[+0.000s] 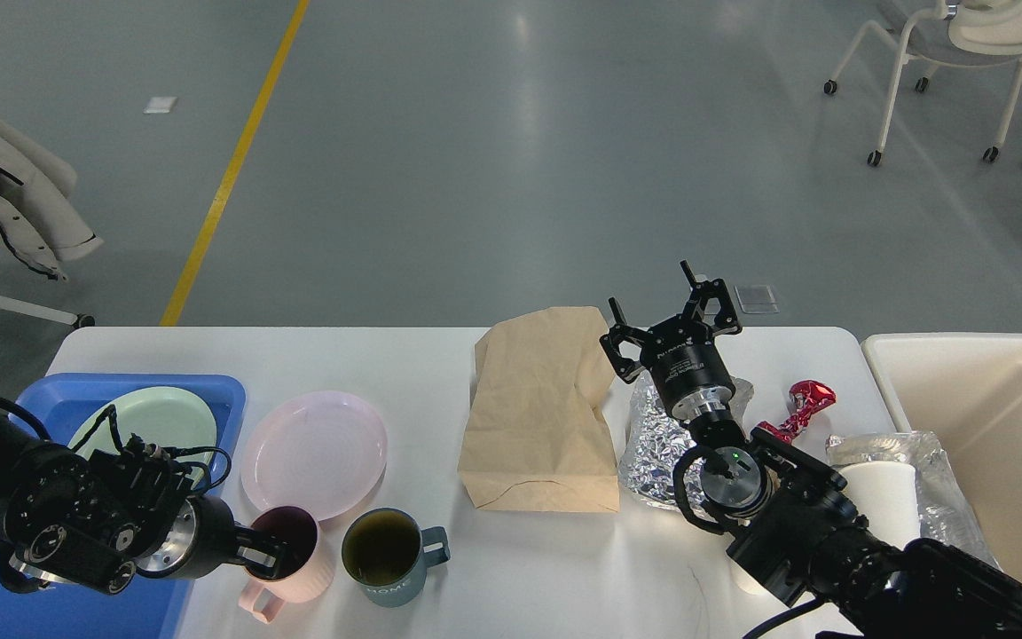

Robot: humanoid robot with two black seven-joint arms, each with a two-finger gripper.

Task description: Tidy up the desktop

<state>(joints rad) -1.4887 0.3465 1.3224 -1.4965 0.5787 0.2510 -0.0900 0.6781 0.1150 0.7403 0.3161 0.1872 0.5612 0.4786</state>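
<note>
The white desktop [422, 364] holds a pink mug [302, 572], a blue-grey mug [387, 555], a pink plate [316, 453], a brown paper bag [538, 417], crumpled foil [648, 444] and a red wrapper [805, 401]. My left gripper [267, 555] is at the pink mug's left rim, with a fingertip reaching into the mug; the jaws are too dark to read. My right gripper [666, 311] is open and empty, raised above the foil beside the bag's right edge.
A blue tray [223, 390] at the left holds a green plate [161, 417]. A cream bin [990, 417] stands off the right end. A white cup [884, 506] and clear plastic [941, 484] lie by it. Chairs stand on the floor beyond.
</note>
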